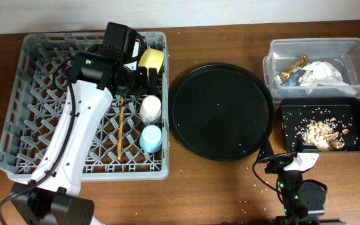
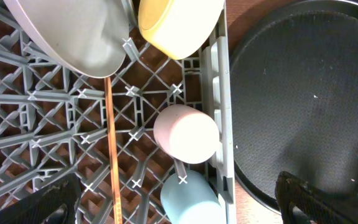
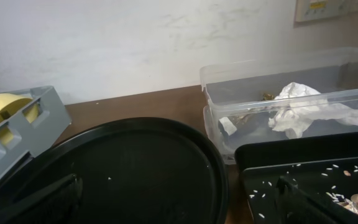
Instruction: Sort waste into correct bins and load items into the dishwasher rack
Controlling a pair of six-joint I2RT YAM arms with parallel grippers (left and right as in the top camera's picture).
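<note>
The grey dishwasher rack [image 1: 36, 94] holds the yellow bowl [image 1: 152, 59], the pink cup [image 1: 150, 108], the light-blue cup [image 1: 150, 138] and the chopsticks [image 1: 121, 128]. The left wrist view shows the pale grey plate [image 2: 73, 31] leaning beside the bowl [image 2: 173, 25], with the pink cup [image 2: 185, 134] and blue cup [image 2: 188, 199] below. My left gripper [image 2: 179, 208] is open and empty above the rack's right side. The clear tub [image 1: 355, 50] holds a napkin [image 1: 322, 72] and wrappers [image 1: 291, 69]. The black tray [image 1: 290, 115] holds food scraps [image 1: 320, 132]. My right gripper [image 3: 176, 205] is open and empty.
The large round black tray [image 1: 220, 111] lies between the rack and the bins, with a few rice grains on it. Grains also dot the wooden table near the right arm's base [image 1: 302, 194]. A white wall stands behind the table.
</note>
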